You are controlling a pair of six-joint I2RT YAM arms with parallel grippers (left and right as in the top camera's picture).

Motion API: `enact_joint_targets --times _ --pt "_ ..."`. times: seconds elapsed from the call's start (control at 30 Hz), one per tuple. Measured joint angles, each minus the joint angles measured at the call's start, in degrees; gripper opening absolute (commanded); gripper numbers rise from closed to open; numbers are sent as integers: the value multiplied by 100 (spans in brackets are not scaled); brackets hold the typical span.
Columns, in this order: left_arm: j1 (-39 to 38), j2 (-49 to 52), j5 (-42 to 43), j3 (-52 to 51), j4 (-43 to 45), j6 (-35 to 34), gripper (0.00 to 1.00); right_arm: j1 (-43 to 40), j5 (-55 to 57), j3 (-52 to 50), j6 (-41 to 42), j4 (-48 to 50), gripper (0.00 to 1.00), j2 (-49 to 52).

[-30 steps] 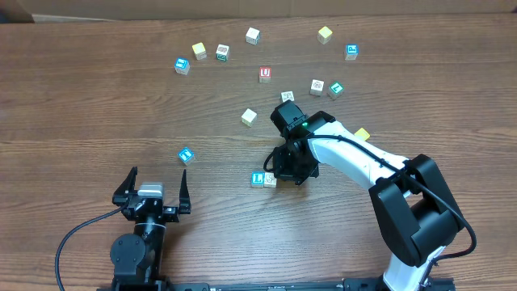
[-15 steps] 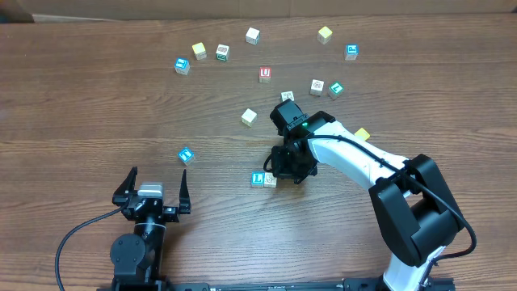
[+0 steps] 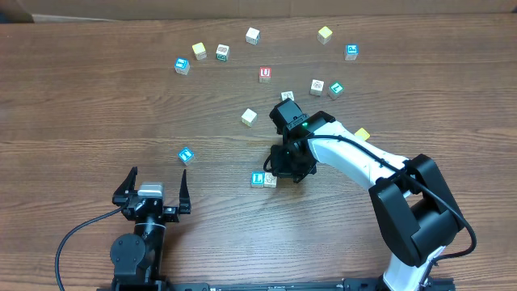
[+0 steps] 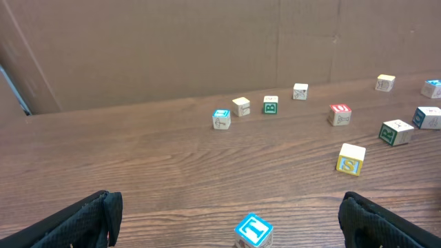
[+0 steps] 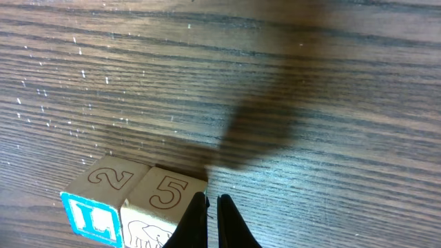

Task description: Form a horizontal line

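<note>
The horizontal line (image 3: 264, 179) is two touching cubes near the table's middle front: a blue "L" cube (image 3: 258, 179) on the left and a tan cube (image 3: 271, 179) on the right. In the right wrist view the "L" cube (image 5: 103, 189) shows a "2" on its side, and the tan cube (image 5: 162, 200) shows a "5" and an elephant. My right gripper (image 5: 212, 207) is shut and holds nothing. Its tips rest against the tan cube's right edge. My left gripper (image 3: 153, 187) stands wide open at the front left, with a blue "T" cube (image 4: 253, 230) ahead of its fingers.
Loose cubes lie scattered across the far half: a blue one (image 3: 182, 65), a yellow one (image 3: 199, 51), a red "U" (image 3: 265, 74), a green one (image 3: 336, 89), a pale yellow one (image 3: 249, 116). Another yellow cube (image 3: 362, 134) sits beside the right arm. A cardboard wall (image 4: 172, 48) closes the back.
</note>
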Motion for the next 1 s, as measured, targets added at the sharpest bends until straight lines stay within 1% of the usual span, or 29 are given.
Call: enact_joint_targets --times 1.0 --pt "0 0 0 0 -2 0 100 0 0 0 -59 111 4 0"
